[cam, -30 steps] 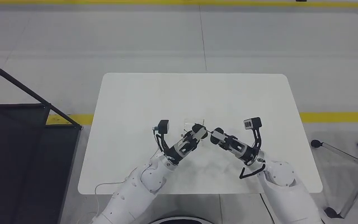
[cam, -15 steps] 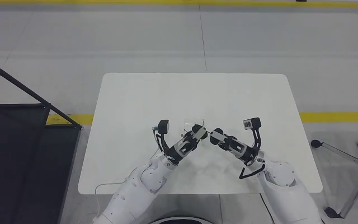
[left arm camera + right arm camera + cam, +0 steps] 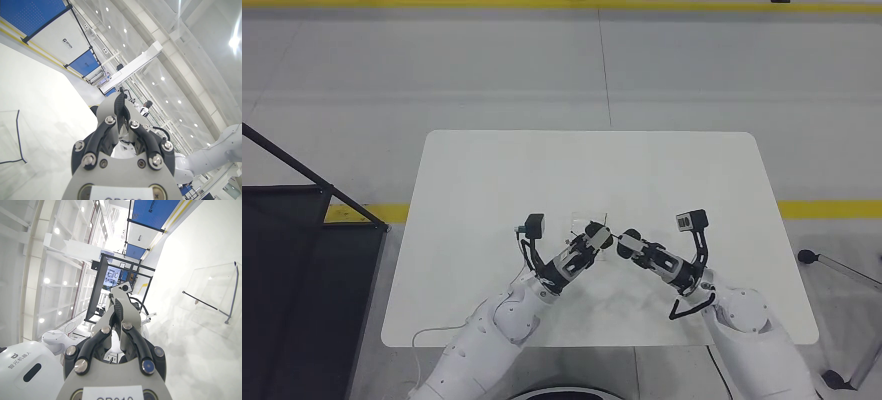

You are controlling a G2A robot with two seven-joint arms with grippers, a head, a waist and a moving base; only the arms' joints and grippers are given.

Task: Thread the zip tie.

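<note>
Zip tie (image 3: 200,301) is held by left gripper (image 3: 121,97) and right gripper (image 3: 115,303), both pinched closed.

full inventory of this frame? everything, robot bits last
table: 1, white, under both arms
clear tray: 1, transparent, on the table just beyond the grippers
black zip tie: 1, black, lying flat in the tray
grey zip tie: 1, grey, along one edge of the tray, its head close to the black tie's end
floor tape: yellow lines, on the floor beside and beyond the table
dark panel: 1, black, on the floor beside the table
left gripper: 1, grey with black pads, shut on another zip tie, over the table's near middle
right gripper: 1, grey with black pads, shut on that same tie, tip to tip with the left one
</note>
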